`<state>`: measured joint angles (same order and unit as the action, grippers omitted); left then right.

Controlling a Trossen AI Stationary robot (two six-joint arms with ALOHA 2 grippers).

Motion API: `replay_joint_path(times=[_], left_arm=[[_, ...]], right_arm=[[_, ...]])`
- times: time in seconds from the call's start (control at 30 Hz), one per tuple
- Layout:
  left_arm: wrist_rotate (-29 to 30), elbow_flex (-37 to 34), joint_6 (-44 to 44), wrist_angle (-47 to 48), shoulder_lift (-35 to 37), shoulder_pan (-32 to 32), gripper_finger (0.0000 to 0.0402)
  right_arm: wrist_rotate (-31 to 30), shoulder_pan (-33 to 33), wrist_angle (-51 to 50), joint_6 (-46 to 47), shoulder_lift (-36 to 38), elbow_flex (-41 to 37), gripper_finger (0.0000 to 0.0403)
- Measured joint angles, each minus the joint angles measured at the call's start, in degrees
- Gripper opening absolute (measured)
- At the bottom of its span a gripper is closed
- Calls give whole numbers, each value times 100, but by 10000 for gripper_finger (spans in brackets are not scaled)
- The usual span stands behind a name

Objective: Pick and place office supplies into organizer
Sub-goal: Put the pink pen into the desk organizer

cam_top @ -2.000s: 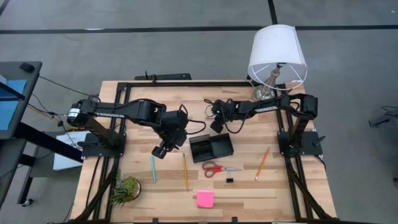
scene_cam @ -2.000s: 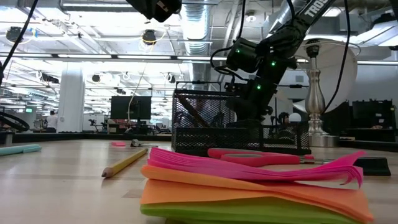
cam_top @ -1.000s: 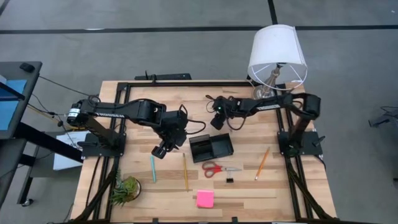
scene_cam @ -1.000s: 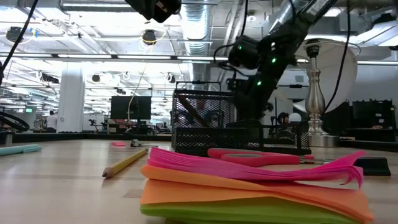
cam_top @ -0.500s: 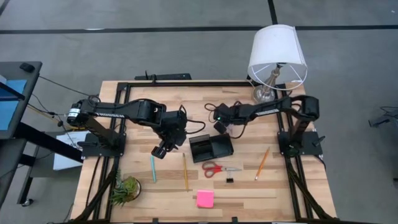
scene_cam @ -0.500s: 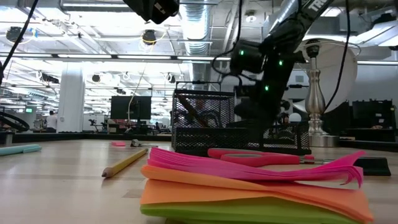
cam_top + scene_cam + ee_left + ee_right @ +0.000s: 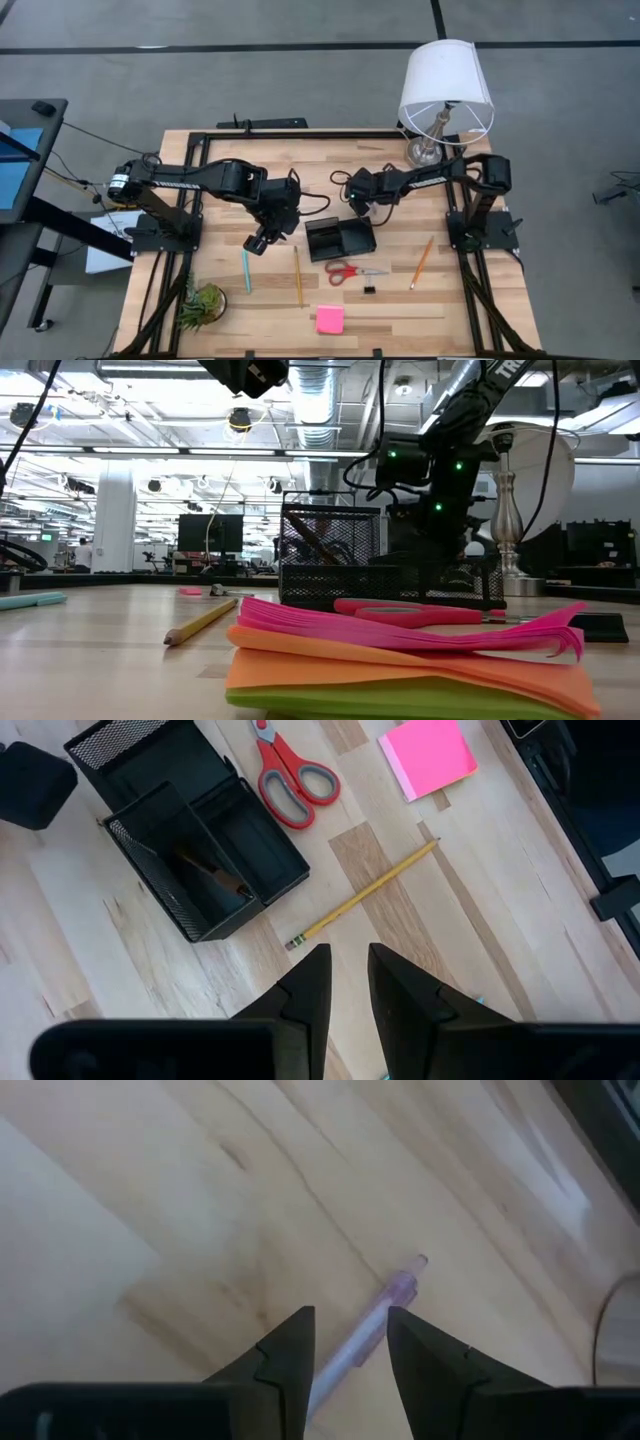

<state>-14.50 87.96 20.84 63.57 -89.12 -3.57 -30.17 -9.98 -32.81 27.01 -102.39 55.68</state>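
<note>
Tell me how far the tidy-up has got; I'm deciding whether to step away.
Done: one dark item lies in the organizer. In hand: the right gripper, jaws open, straddles a pale pen on the table. To go: scissors, sticky pad, teal pen, yellow pencil, orange pencil, binder clip. The left gripper hovers above the table.

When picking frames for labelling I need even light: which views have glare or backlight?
Low view: bright ceiling lights behind leave the right arm and organizer as silhouettes. High view: even light, soft shadows on the table. Right wrist view: a pale patch on the wood near the pen.
</note>
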Motion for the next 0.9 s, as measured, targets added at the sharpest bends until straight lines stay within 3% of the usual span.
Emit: replay_joint_path(times=[0.2, 0.37, 0.9], left_arm=[[4, 0, 2, -2, 0, 0, 61], [6, 0, 1, -2, 0, 0, 61], [20, 0, -20, -3, 0, 1, 61]], right_arm=[[-14, 107, -612, 883, 0, 0, 121], [-458, 290, -1064, 1528, 1, 0, 123], [-291, 446, -328, 1822, 4, 7, 123]])
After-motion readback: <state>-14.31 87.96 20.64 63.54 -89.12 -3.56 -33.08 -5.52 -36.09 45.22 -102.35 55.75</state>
